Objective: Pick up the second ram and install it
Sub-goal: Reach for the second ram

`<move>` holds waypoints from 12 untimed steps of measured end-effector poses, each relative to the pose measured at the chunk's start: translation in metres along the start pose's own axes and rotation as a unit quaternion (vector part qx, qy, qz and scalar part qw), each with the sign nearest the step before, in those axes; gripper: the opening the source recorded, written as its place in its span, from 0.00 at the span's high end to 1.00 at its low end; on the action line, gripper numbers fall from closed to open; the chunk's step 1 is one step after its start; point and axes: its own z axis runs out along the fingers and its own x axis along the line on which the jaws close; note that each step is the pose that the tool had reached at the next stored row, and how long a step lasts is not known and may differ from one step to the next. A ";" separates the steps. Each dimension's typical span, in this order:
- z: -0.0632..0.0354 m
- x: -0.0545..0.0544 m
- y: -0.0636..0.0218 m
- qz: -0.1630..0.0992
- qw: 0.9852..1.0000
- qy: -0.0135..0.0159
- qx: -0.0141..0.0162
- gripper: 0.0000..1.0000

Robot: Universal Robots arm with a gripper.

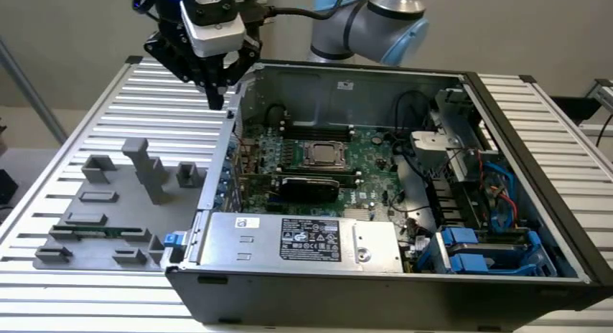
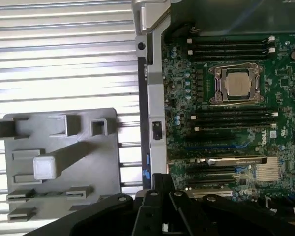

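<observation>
The second ram (image 1: 96, 231) is a thin green stick lying flat in a slot near the front of the grey fixture plate (image 1: 72, 204), at the exterior view's left. My gripper (image 1: 218, 96) hangs high above the ribbed table beside the open computer case's back left corner, well away from the stick. Its dark fingers (image 1: 217, 80) taper together to a point with nothing between them. The wrist view looks straight down past the gripper (image 2: 162, 216) onto the fixture plate (image 2: 103, 147) and the green motherboard (image 2: 285, 88) with its dark memory slots (image 2: 231, 49).
The open black computer case (image 1: 287, 297) fills the middle and right of the table, its metal side wall (image 2: 155, 98) standing between fixture and motherboard. A tall grey post (image 1: 148, 168) rises from the fixture. The power supply (image 1: 297, 240) and blue drive brackets (image 1: 479, 250) sit along the case front.
</observation>
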 end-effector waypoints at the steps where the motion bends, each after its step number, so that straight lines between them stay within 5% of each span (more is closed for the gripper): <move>1: 0.0000 0.005 -0.0015 0.000 1.000 0.000 0.000 0.89; 12: 0.0018 0.054 -0.0146 0.000 1.000 0.000 0.001 0.89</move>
